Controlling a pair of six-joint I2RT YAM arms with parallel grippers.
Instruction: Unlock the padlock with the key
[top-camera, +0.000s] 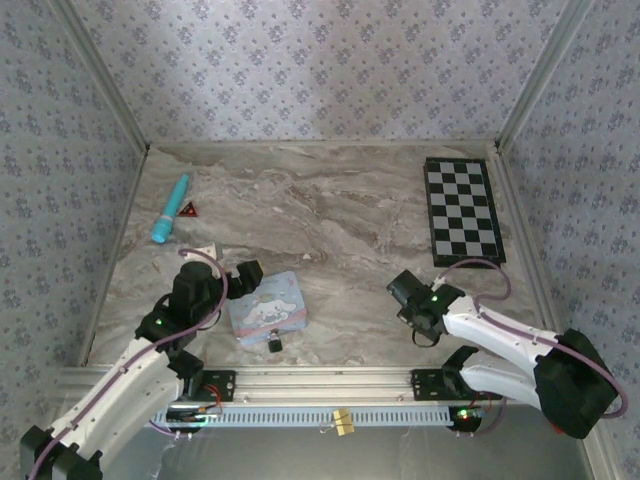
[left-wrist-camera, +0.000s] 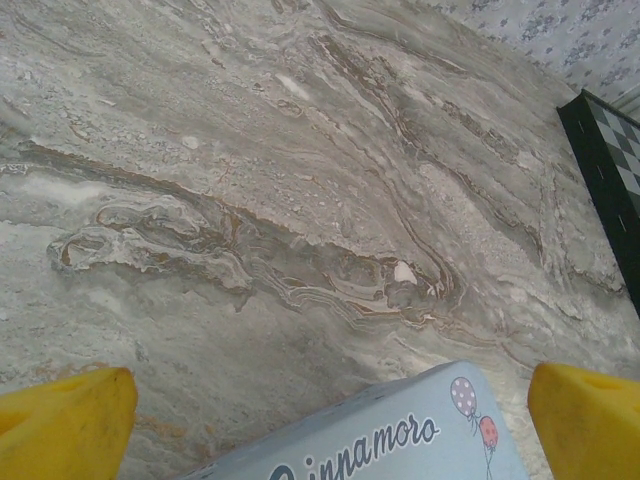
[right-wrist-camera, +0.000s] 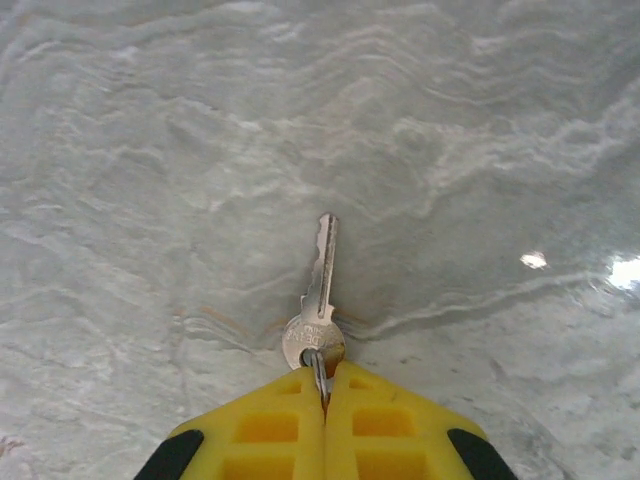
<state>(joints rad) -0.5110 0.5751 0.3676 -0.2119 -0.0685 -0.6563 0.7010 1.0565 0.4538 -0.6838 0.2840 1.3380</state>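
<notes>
The marbled counter (top-camera: 330, 220) has two things lying well apart, and the coming move has to bring them together. The pale blue tin (top-camera: 265, 305) sits toward the left, close to the near edge. The left tool (left-wrist-camera: 325, 415) hangs over the tin's corner with its yellow fingers spread wide and nothing between them.

The right tool (right-wrist-camera: 324, 385) is well off to the right over bare counter. Its fingers are pressed together on the head end of the key (right-wrist-camera: 320, 285), pinching a thin metal piece there that may be a ring.

The padlock (top-camera: 273, 343) lies just beside the tin's near edge, perhaps touching it. From the right tool it is leftward and a little nearer the bases. The left arm is plainly the closer one and would be the natural hand to steady it.

The key's long axis runs straight out from the right tool's fingertips, and its blade lies flat on the counter.

The padlock is too small to show which way its shackle or keyhole faces. The tin is cut off at the bottom of the left wrist view.
</notes>
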